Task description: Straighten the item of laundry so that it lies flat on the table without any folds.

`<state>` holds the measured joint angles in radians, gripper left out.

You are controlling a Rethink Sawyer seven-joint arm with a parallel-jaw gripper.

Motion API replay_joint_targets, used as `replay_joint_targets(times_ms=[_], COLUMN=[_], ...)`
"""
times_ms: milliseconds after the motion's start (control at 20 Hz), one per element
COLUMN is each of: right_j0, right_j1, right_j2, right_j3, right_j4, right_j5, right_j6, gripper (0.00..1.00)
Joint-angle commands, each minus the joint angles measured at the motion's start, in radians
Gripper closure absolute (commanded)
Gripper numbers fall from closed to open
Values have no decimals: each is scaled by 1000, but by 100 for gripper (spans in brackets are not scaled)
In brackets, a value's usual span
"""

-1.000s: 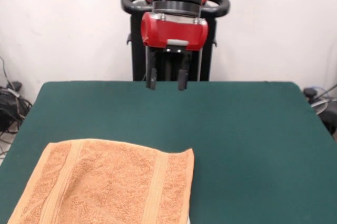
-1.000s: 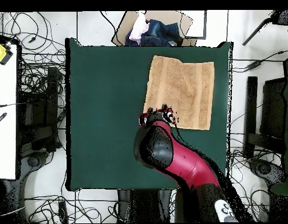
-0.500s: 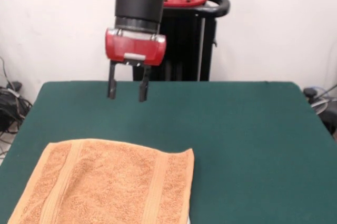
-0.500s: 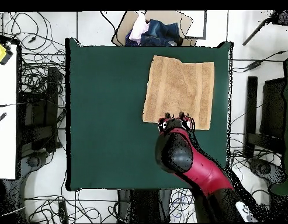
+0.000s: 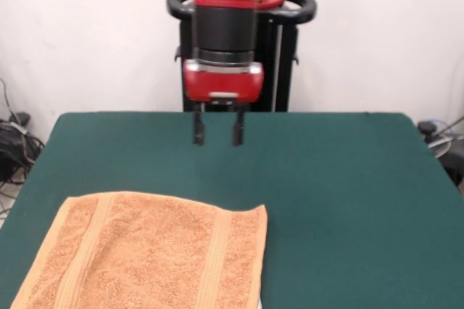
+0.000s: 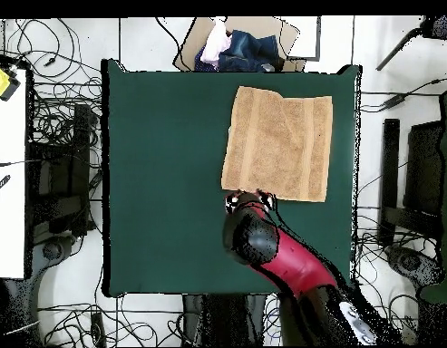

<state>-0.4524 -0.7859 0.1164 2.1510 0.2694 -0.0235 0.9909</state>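
Observation:
The item of laundry (image 5: pixel 152 251) is an orange-tan terry towel spread at the near left of the dark green table (image 5: pixel 341 200). It looks mostly flat, with woven bands running across it. In the overhead view the towel (image 6: pixel 278 143) lies toward the table's upper right. My gripper (image 5: pixel 217 135) hangs open above the table's middle rear, clear of the towel and holding nothing. From above, the gripper (image 6: pixel 249 196) sits just off the towel's lower left corner.
A cardboard box with other clothes (image 6: pixel 238 47) stands past the table's top edge in the overhead view. Cables litter the floor around the table. A white bench (image 6: pixel 7 172) is at the left.
The arm swung from the left back toward the middle and the gripper dropped a little lower. The towel has not moved.

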Motion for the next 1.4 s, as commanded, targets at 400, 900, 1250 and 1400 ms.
replay_joint_targets(times_ms=[400,900,1250,1400], right_j0=[134,133,196,242], right_j1=[15,25,-66,-98], right_j2=[-97,-117,-199,-256], right_j3=[25,-9,33,10], right_j4=[157,146,122,108], right_j5=[172,237,299,389], right_j6=[374,353,392,410], gripper=[0,0,0,0])
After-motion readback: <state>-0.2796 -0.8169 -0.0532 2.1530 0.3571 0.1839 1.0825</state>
